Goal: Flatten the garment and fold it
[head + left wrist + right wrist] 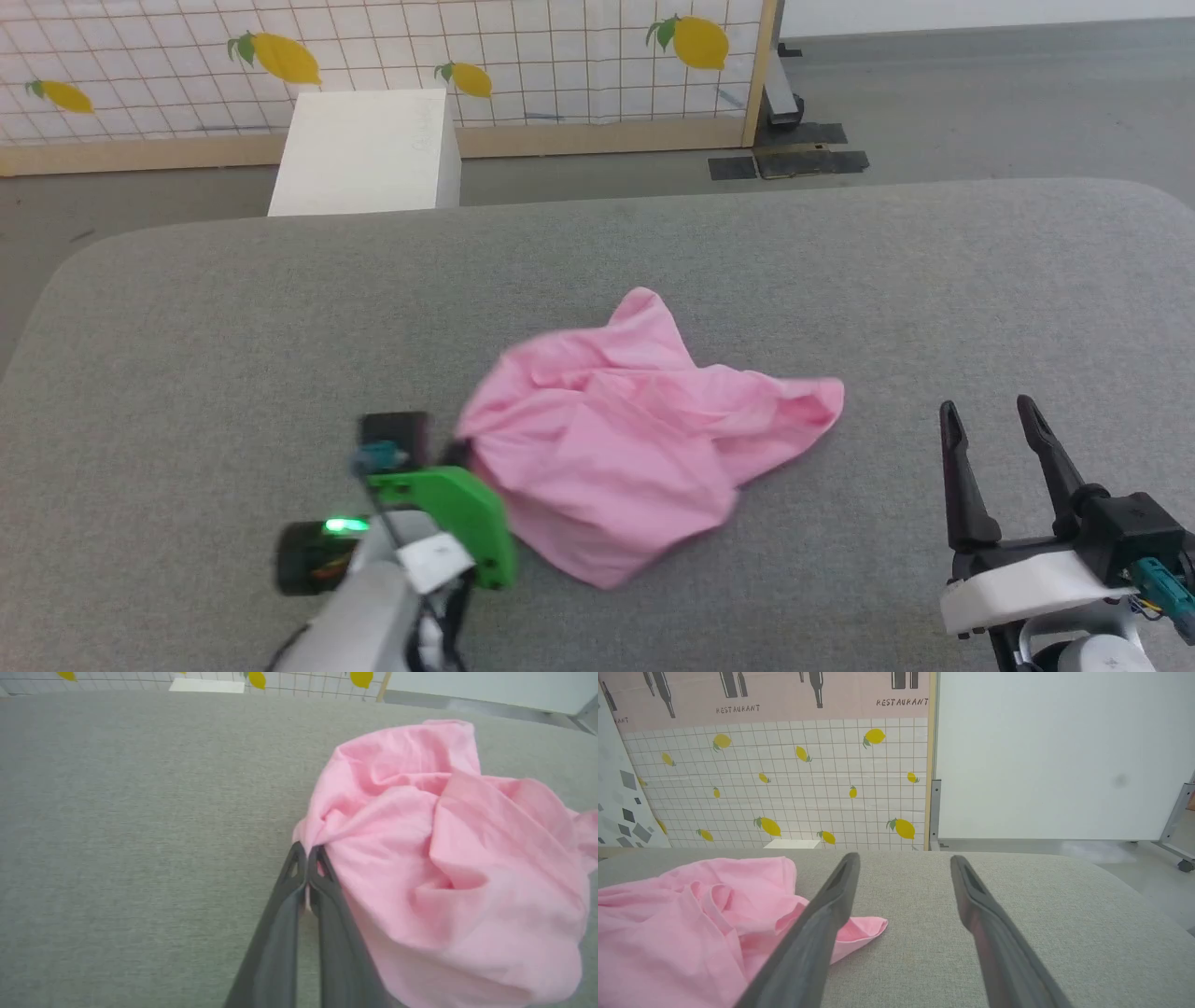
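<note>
While the light-pink garment (635, 439) lies crumpled mid-way across the grey fabric-covered table (233, 317), the left gripper (306, 854) has its fingers pressed together, pinching the cloth's bunched left edge. The right gripper (994, 415) sits apart to the right, fingers spread wide, holding nothing.

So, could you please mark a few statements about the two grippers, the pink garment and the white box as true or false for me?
1. The left gripper is shut on an edge of the pink garment. True.
2. The right gripper also grips the garment. False: it is open and apart from the garment, off to its right.
3. The garment lies crumpled on the grey surface. True.
4. The white box stands on the grey surface. False: it stands on the floor beyond the surface's far edge.
</note>
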Robot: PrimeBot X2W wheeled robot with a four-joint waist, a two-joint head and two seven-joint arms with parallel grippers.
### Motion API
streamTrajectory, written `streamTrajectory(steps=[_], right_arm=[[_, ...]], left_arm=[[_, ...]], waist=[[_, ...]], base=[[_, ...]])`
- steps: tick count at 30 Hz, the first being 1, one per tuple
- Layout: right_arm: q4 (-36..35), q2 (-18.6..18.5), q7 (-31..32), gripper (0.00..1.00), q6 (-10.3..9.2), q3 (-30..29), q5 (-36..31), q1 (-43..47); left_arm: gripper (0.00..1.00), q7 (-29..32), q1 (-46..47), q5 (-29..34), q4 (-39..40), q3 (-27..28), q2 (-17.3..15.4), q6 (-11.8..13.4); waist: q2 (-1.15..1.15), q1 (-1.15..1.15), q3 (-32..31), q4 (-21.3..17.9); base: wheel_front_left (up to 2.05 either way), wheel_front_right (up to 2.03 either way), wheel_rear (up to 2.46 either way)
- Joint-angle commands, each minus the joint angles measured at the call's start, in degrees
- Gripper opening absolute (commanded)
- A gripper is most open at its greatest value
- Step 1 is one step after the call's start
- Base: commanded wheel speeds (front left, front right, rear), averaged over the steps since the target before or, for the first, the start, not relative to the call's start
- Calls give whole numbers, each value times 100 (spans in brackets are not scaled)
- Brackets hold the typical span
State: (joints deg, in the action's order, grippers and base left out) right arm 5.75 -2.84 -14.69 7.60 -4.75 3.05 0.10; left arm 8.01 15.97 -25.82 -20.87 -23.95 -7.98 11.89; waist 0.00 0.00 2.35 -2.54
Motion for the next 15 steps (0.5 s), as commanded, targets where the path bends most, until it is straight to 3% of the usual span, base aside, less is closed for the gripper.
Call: streamTrajectory(steps=[1,5,6,7,8,12,15], right_arm=[[-11,-4,-29,100,-11,8,8,15],[-22,-4,-29,100,-11,24,5,39],[-22,-4,-30,100,-11,28,5,46],[-22,-4,-30,100,-11,31,5,56],[-19,-4,-30,100,-11,36,3,66],[-32,-4,-30,100,-11,44,-13,79],[-82,-4,-30,100,-11,96,-30,48]], left_arm=[[0,-174,-48,35,14,174,-127,122],[0,-286,-272,-151,-55,578,-320,358],[34,-273,-335,-214,-67,641,-343,372],[90,-236,-419,-314,-87,716,-361,367],[100,-158,-509,-413,-113,762,-370,349],[100,-109,-774,-653,-24,871,-380,253],[100,-654,-892,-735,246,1002,-323,100]], waist=[[0,0,-12,22],[0,0,-32,63],[0,0,-33,73],[0,0,-33,88],[0,0,-36,105],[0,0,-26,185],[0,0,2,262]], base=[[0,0,0],[0,0,0],[0,0,0],[0,0,0],[0,0,0],[0,0,0],[0,0,0]])
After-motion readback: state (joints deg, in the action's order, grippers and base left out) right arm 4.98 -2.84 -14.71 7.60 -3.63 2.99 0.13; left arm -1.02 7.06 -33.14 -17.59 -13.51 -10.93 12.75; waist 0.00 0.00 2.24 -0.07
